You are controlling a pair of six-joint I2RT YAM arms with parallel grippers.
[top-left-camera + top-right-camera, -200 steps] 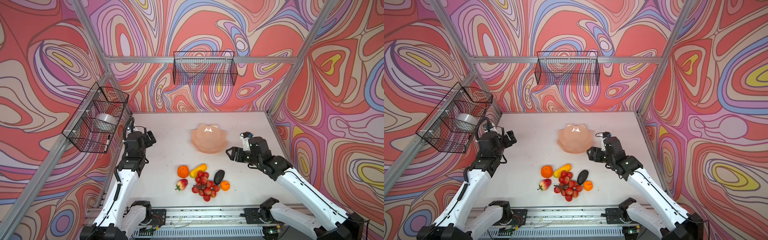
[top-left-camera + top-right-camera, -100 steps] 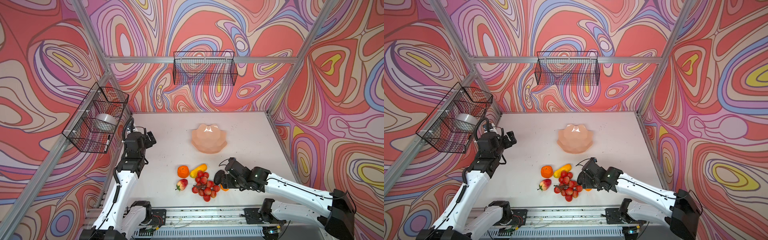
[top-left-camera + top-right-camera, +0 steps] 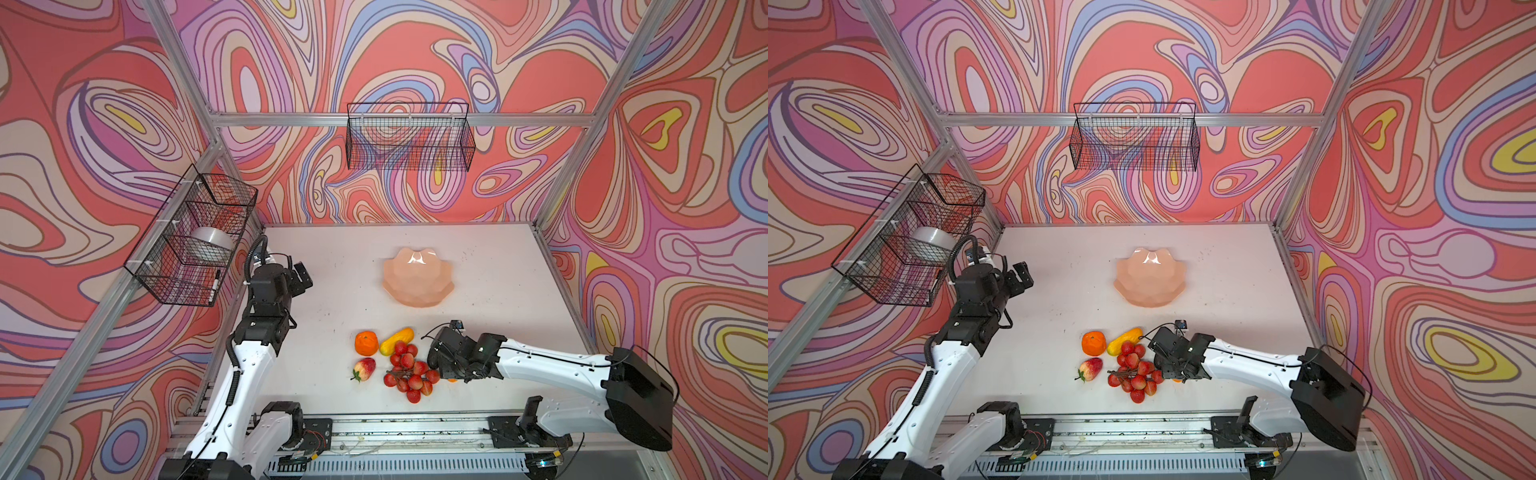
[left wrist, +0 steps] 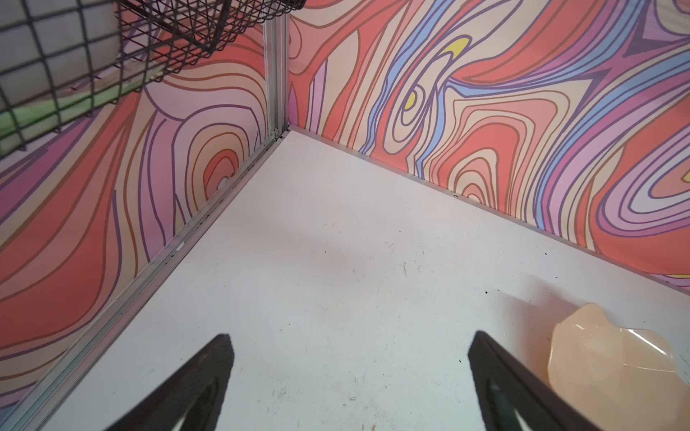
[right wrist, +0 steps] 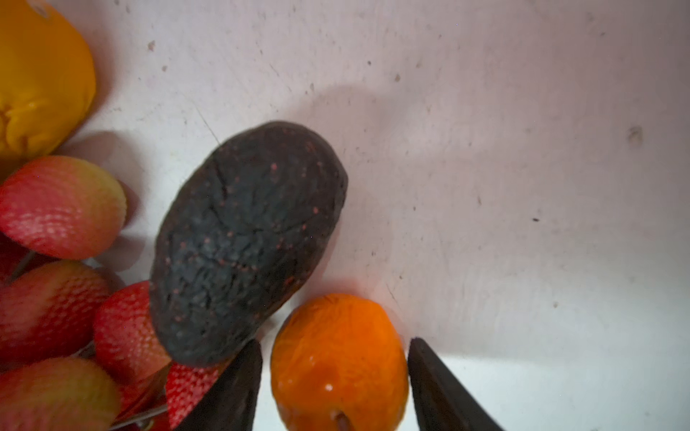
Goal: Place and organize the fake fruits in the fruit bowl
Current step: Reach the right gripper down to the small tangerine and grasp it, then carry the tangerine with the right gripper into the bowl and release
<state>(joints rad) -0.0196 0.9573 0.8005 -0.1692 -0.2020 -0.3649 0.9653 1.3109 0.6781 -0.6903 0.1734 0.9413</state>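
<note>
In the right wrist view my right gripper [image 5: 334,341] has its two dark fingers closing on either side of the small orange [image 5: 338,358], which rests on the table. The dark avocado [image 5: 246,239] lies just beside it, touching one finger. In both top views this gripper [image 3: 448,370] [image 3: 1173,370] covers both fruits at the right end of the pile. The red grape bunch [image 3: 409,374], yellow oblong fruit [image 3: 397,341], larger orange [image 3: 366,343] and strawberry [image 3: 364,369] lie to its left. The empty peach fruit bowl [image 3: 417,282] stands farther back. My left gripper [image 3: 303,276] [image 4: 349,339] hangs open and empty at the left.
A black wire basket [image 3: 409,137] hangs on the back wall. Another wire basket [image 3: 195,237] on the left wall holds a white-silver round object [image 3: 210,245], just above my left arm. Patterned walls enclose the white table [image 3: 332,311] on three sides.
My right arm swung from beside the bowl down to the front right of the fruit pile, and its jaws closed in on the small orange. The left arm stayed still.
</note>
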